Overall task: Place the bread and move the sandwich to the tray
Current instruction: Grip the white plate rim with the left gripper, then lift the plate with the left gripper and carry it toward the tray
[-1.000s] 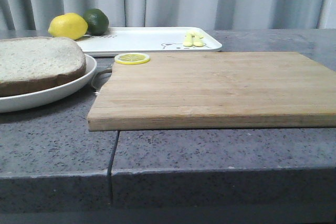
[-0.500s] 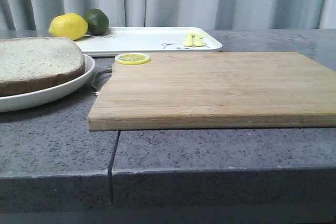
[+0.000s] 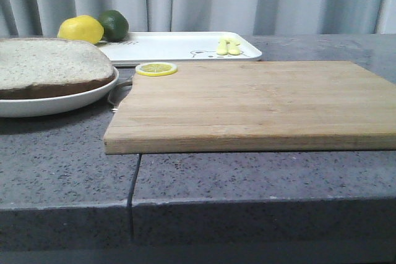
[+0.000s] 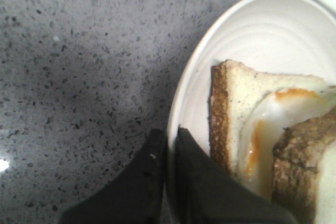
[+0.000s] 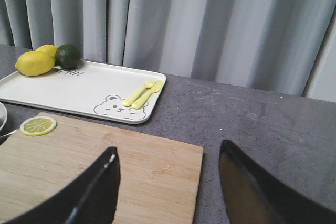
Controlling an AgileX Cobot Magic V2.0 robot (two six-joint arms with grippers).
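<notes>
The sandwich (image 3: pixel 52 69) sits on its white plate (image 3: pixel 74 98) at the left edge of the tabletop, just beside the far left corner of the wooden cutting board (image 3: pixel 247 103). From the left wrist view I can see a lower slice with fried egg (image 4: pixel 273 114) on it and a thicker, dark-crusted slice of bread (image 4: pixel 310 166) lying over the egg, so the bread looks placed. The left gripper (image 4: pixel 169 145) has its two dark fingers pinched on the plate's rim, one under and one over the lip.

I judge the step in hand to be moving the plated sandwich to the tray (image 3: pixel 179 47), which lies along the far edge of the tabletop behind the board. The next move calls for carrying the plate level, high enough to pass the board's corner and the lemon slice (image 3: pixel 156 68), then setting it on a bare stretch of tray away from the lemon (image 3: pixel 80 30), the lime (image 3: pixel 114 24) and the little yellow cutlery (image 3: pixel 228 46).

The right gripper (image 5: pixel 168 182) hangs over the board with its fingers well apart, holding nothing.

The plate is cut off at the frame's left in the front view, where neither arm shows. The top slice is only partly in the wrist view.
</notes>
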